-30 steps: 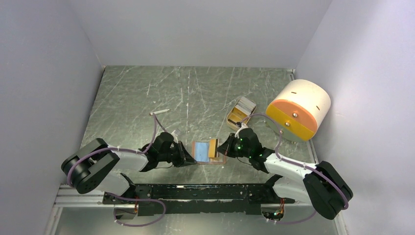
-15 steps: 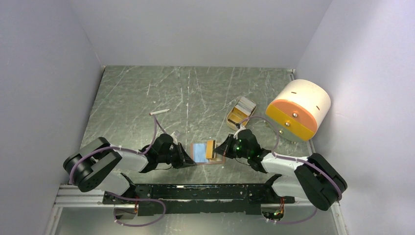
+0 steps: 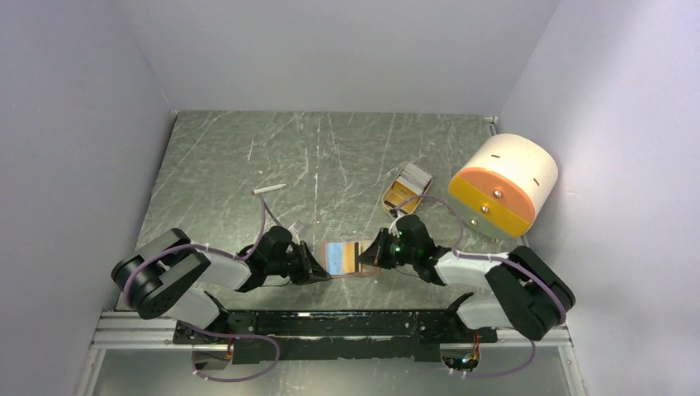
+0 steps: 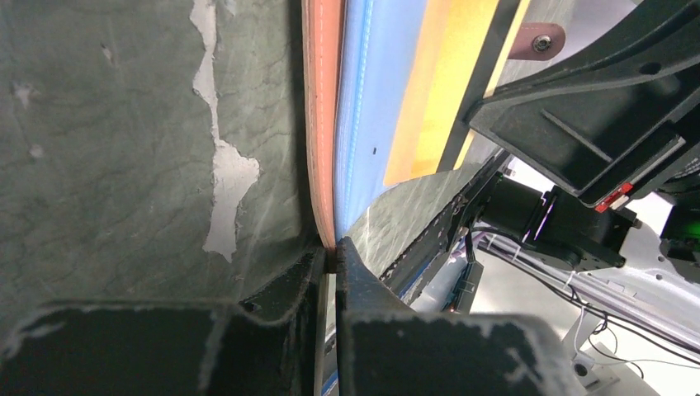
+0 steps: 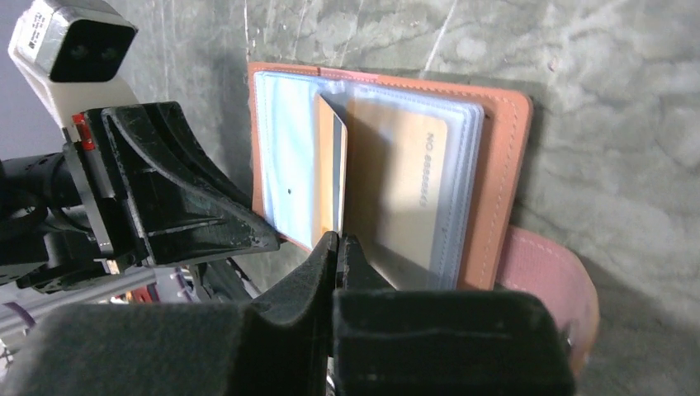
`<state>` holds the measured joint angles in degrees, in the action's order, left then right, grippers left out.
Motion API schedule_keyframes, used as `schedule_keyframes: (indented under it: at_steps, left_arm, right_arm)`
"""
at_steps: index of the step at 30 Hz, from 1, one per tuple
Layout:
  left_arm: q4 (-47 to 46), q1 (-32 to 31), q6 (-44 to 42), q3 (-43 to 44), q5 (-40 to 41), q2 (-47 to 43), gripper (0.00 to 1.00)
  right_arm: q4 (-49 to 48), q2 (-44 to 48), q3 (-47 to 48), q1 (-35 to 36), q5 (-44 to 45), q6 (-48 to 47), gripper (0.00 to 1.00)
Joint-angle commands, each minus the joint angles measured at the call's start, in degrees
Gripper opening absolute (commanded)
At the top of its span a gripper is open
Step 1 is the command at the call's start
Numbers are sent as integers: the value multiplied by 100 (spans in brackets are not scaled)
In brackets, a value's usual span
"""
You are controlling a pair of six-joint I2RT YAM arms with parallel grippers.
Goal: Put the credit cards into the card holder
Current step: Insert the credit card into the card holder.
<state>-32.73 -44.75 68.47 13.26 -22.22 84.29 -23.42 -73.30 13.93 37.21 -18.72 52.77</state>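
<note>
A reddish-brown leather card holder (image 5: 499, 165), stitched along its border and lined with clear, glossy plastic sleeves, lies open near the front edge of the table (image 3: 330, 157), between two black robot grippers. The left gripper (image 4: 330, 252) has its fingers pressed together on the holder's thin leather edge. The right gripper (image 5: 337, 243) is clamped on an orange-yellow card (image 4: 437, 82), which stands on edge among the sleeves. A light blue sleeve (image 5: 285, 157), flat and smooth, lies on the side towards the left arm. On the other side a gold-toned card bearing a printed number shows through the plastic. The holder's rounded strap (image 5: 549, 280) curls out from beneath its outer edge. Further back and to the right, more credit cards (image 3: 415, 175) are stacked in a tan oblong tray (image 3: 394, 198), just beside a large cream cylinder (image 3: 503, 186) with an orange face, which lies on its side by the right wall. A small white stick (image 3: 269, 189) lies apart on the left half of the table. The tabletop is a dull grey-green with marbled veining, crossed by pale scratches and chipped in patches to a whitish layer. Plain, matt, pale lavender-grey walls (image 3: 330, 49) enclose it on three sides.
</note>
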Motion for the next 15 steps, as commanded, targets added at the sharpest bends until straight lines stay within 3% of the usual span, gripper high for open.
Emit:
schedule_keyframes:
  at_steps: [1,9,15]
  left_arm:
    - [-216,-42,-60,-22,-100,102,9]
    - [-91,-42,-98,30,-86,-36,9]
    - [206,-47,-123,90,-3,-406,9]
  right_arm:
    - [614,-483,362,-109,-433,-540,1]
    - [650,-828,621,-126,-502,-743,4]
    - [1777,-839,1188,-142,14,-1321,23]
